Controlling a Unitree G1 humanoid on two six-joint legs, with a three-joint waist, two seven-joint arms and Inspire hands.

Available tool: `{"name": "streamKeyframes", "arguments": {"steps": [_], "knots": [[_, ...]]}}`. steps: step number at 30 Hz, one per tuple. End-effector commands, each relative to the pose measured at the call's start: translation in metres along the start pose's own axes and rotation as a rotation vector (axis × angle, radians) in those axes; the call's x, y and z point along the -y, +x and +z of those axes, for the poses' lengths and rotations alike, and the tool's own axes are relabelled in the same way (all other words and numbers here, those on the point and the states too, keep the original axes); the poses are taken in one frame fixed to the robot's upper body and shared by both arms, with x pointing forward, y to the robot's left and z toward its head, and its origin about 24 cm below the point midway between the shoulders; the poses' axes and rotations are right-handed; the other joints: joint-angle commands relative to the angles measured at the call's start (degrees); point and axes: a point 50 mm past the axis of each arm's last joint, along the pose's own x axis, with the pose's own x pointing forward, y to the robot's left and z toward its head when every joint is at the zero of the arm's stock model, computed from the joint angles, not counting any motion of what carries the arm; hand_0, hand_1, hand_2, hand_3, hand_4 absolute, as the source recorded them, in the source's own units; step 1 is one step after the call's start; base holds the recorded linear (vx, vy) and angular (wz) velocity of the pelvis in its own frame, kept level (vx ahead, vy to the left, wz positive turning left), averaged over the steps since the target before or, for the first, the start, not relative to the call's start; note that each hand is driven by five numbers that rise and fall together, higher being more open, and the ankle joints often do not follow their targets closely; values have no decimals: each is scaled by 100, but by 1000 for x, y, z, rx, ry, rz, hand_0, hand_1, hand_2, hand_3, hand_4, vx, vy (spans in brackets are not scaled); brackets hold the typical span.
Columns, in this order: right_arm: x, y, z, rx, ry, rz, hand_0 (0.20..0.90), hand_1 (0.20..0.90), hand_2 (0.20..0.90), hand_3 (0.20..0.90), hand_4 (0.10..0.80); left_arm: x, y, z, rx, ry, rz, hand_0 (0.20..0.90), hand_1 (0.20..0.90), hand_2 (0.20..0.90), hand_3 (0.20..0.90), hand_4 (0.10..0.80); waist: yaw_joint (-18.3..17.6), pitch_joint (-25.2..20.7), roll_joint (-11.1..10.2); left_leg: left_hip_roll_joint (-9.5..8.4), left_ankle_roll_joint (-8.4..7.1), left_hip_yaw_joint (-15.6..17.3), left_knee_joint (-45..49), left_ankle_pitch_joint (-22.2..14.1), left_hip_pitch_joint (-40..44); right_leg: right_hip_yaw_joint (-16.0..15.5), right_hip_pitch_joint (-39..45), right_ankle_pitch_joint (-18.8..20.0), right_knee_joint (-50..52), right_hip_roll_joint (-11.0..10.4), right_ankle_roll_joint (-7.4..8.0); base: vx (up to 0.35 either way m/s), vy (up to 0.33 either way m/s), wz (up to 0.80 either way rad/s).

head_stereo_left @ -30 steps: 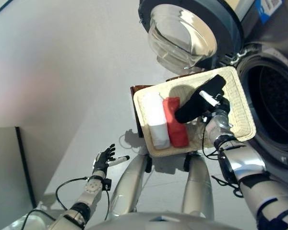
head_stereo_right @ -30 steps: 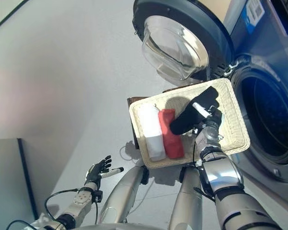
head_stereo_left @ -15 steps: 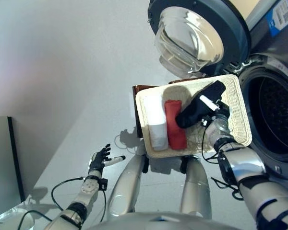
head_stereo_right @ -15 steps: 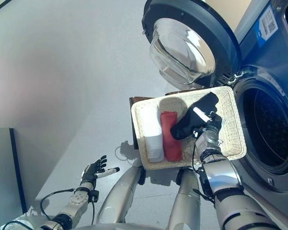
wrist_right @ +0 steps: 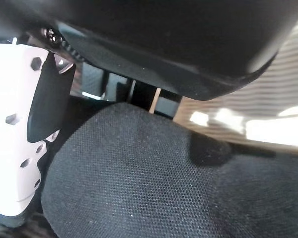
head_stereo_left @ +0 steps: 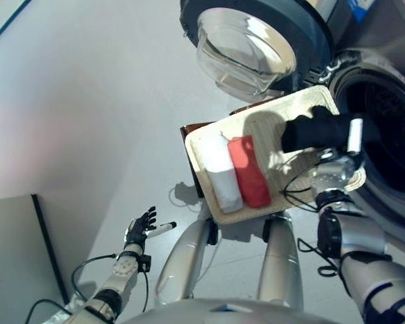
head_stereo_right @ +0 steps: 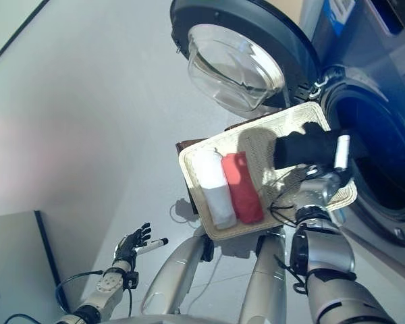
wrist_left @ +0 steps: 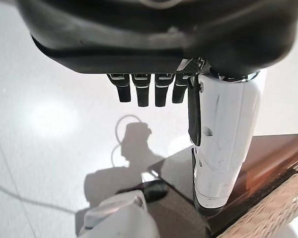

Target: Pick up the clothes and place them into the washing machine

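Note:
A black garment [head_stereo_left: 314,131] hangs in my right hand [head_stereo_left: 351,138], lifted off the woven basket [head_stereo_left: 219,210] and held at the rim of the washing machine's drum opening [head_stereo_left: 391,128]. In the right wrist view the black cloth [wrist_right: 154,178] fills the space under the hand, with the white-covered thumb [wrist_right: 15,129] pressed against it and fingers curled behind. A rolled white cloth [head_stereo_left: 223,172] and a red cloth [head_stereo_left: 250,172] lie side by side in the basket's left half. My left hand [head_stereo_left: 140,229] hangs low at the left, fingers [wrist_left: 144,91] straight and holding nothing.
The washer's round glass door [head_stereo_left: 246,40] stands swung open above the basket. The basket rests on a dark brown stand [head_stereo_left: 191,129], whose edge also shows in the left wrist view [wrist_left: 268,158]. Pale floor [head_stereo_left: 88,101] stretches to the left.
My right hand has lifted the black garment out of the basket and carried it right, up to the drum opening. The head camera has shifted. The left hand stays low.

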Motion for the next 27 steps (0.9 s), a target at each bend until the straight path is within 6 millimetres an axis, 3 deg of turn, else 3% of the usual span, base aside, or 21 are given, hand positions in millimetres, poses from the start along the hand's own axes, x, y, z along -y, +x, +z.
{"name": "streamKeyframes", "arguments": {"steps": [1,3,4,8,11,13,17,27], "knots": [[-74,6,94,334,102,217,200,200,200,200,300,-2,-7,-15,-41,-7,4,900,900,900,900,800,-41,-196,155,-94,-336,22,366,-343,-216,-150,502,398,-846,149,-169,43,-9,-14],[-84,5,106,366,109,236,200,200,200,200,300,-1,-7,-15,-40,-9,-4,900,900,900,900,800,-27,-211,176,-89,-336,34,359,-349,-204,-133,494,399,-840,151,-168,33,-23,-13],[-105,0,133,444,125,295,200,200,200,200,300,-4,-9,-18,-47,11,-11,900,900,900,900,800,-44,-271,161,-78,-346,36,356,-356,-183,-110,497,384,-829,155,-170,40,-28,-9],[-151,-21,192,620,100,396,200,200,200,200,300,-5,-12,-20,-48,28,-27,900,900,900,900,800,-38,-369,231,-85,-385,45,316,-368,-136,-66,473,350,-771,158,-173,43,-15,-7],[-184,-47,230,746,106,479,200,200,200,200,300,-14,-14,-21,-49,52,-12,900,900,900,900,800,-29,-435,264,-96,-417,66,249,-349,-87,-50,440,323,-726,154,-165,11,-2,-2],[-195,-55,247,786,98,492,200,200,200,200,300,-15,-14,-21,-44,56,-14,900,900,900,900,800,-15,-462,319,-111,-428,77,233,-341,-72,-28,418,291,-681,146,-173,24,-4,-4],[-203,-58,260,801,38,474,200,200,200,200,300,-18,-15,-20,-42,64,-6,900,900,900,900,800,26,-473,391,-126,-417,83,289,-363,-126,23,284,236,-514,154,-205,1,-7,-5],[-195,-43,248,762,-128,376,200,200,200,200,300,-4,-13,-17,-26,44,-22,900,900,900,900,800,64,-239,607,-117,-373,156,636,-422,-608,150,-362,120,-43,190,-308,-15,-24,2]]}}
